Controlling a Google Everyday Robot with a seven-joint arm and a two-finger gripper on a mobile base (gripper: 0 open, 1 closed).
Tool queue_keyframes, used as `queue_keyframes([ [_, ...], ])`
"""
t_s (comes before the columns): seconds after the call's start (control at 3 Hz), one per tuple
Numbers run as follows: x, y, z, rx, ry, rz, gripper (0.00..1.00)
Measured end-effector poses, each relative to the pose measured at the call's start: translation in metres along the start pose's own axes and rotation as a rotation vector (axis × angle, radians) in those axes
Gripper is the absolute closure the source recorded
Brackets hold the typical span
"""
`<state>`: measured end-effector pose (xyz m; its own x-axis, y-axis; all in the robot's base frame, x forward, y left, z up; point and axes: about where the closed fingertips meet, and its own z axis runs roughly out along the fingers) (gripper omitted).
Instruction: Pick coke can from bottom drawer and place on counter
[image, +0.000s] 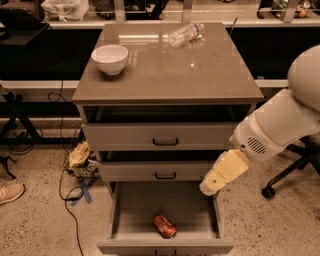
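The coke can (165, 226) lies on its side, red, near the front middle of the open bottom drawer (125, 215). The drawer is pulled out below two shallower drawers. The counter (200, 75) is the glossy grey-brown top of the cabinet. My white arm reaches in from the right. Its cream end with the gripper (209, 188) hangs over the drawer's right rear corner, above and to the right of the can and apart from it. It holds nothing that I can see.
A white bowl (110, 58) stands on the counter's left rear. A clear plastic bottle (185, 34) lies at the rear. The top drawer (165, 136) is slightly ajar. Cables and a rag (80, 155) lie on the floor at left; an office chair base (285, 177) stands at right.
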<state>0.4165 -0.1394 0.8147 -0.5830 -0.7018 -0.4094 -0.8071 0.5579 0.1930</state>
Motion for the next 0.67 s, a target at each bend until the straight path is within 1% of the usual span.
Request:
queue_keyframes([
  [0.33, -0.015, -0.039, 0.114, -0.070, -0.040, 0.062, 0.00],
  [0.67, -0.026, -0.069, 0.208, -0.087, -0.063, 0.113, 0.00],
])
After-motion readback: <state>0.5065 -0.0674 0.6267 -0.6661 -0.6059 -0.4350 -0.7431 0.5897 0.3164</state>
